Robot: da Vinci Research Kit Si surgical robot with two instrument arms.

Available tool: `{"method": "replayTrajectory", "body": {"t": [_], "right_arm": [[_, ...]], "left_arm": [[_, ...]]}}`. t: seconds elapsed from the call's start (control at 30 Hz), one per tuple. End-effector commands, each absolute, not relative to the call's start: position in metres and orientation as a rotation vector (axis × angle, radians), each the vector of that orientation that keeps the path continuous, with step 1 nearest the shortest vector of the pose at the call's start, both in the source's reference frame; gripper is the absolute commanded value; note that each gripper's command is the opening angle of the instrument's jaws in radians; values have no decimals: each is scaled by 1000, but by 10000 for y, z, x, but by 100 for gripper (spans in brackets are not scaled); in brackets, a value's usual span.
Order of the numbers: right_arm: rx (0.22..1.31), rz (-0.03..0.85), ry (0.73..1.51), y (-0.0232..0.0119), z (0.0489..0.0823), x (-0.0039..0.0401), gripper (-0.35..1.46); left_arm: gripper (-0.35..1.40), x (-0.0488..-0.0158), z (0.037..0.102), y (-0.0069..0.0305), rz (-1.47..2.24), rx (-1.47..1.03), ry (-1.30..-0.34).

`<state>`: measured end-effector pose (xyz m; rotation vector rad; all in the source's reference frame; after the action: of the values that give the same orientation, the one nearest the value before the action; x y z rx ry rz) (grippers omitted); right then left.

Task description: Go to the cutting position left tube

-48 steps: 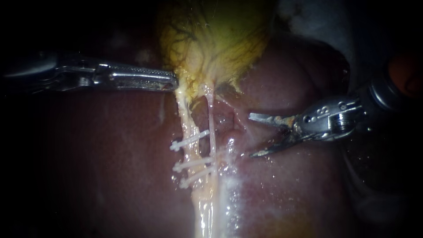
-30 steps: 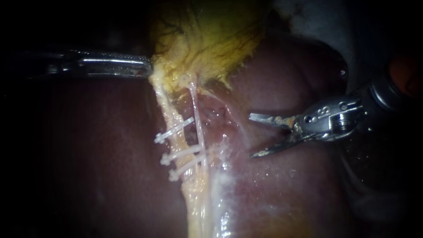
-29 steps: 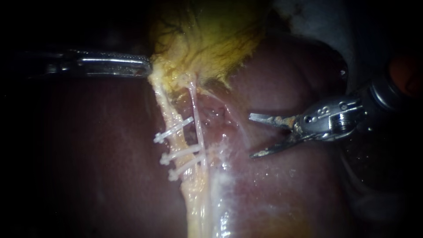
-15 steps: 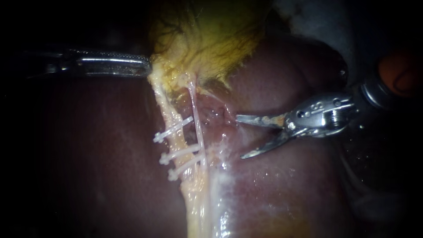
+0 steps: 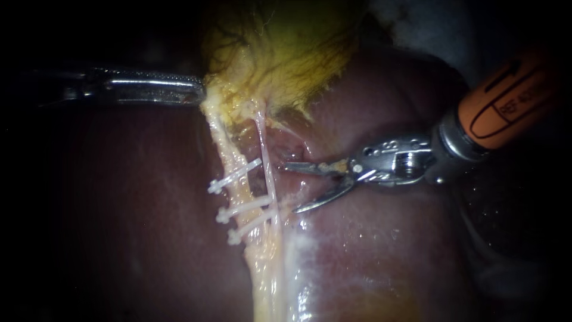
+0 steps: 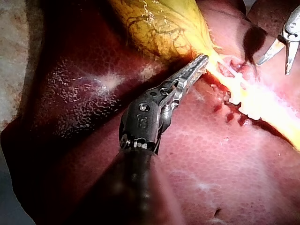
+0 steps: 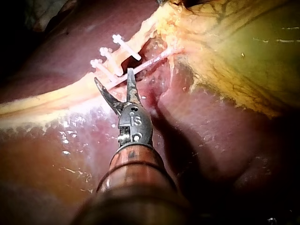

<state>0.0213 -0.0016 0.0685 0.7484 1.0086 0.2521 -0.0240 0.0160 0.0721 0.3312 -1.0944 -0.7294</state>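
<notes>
Left instrument (image 5: 201, 95), end effector tight on gallbladder (image 5: 286, 53) edge; right instrument (image 5: 291, 189), end effector agape, nearly level.

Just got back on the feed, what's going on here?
The left tool is shut on the lower edge of the gallbladder, holding it. The right tool, jaws open, sits over the liver beside the thin right tube. The left tube, carrying three white clips, lies beyond it, not yet between the jaws.
</notes>
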Motion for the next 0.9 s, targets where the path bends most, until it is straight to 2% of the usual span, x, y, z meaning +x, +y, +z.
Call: {"method": "replayTrajectory", "body": {"t": [0.03, 0.47, 0.9], "right_arm": [[760, 248, 1005, -17, 688, 216, 126], [817, 239, 985, -37, 731, 239, 126], [839, 255, 968, -32, 763, 238, 124]], "left_arm": [[-35, -240, 721, 160, -729, 331, -1094], [-35, -242, 722, 159, -730, 329, -1094], [-35, -243, 723, 159, -731, 328, -1094]]}}
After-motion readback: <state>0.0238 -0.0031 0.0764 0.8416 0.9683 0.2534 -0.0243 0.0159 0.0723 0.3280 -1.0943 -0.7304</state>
